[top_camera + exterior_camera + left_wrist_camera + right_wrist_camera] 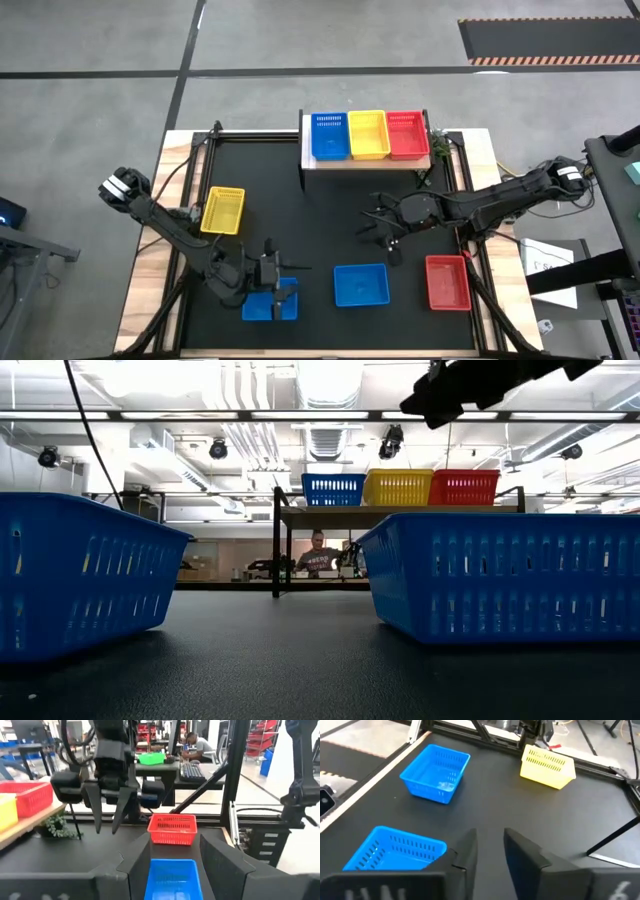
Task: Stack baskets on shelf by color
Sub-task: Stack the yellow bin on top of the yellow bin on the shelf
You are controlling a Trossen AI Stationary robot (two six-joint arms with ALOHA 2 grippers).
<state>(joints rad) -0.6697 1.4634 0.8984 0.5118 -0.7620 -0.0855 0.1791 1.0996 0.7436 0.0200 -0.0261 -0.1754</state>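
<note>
The light wood shelf [365,163] stands at the table's far edge and carries a blue [329,136], a yellow [367,134] and a red basket [407,133] side by side. On the black mat rest a yellow basket [222,210], a left blue basket [262,308], a middle blue basket [361,284] and a red basket [447,282]. My left gripper [278,283] hangs open over the left blue basket, pointing toward the middle blue basket [172,877]. My right gripper [383,228] is open above bare mat, beyond the middle blue basket [395,851].
A black metal frame [205,170] borders the mat on the left, far and right sides. A small green plant [56,826] stands by the shelf's right leg. Bare mat lies between the shelf and the near row of baskets. A person sits at a desk behind the table [318,555].
</note>
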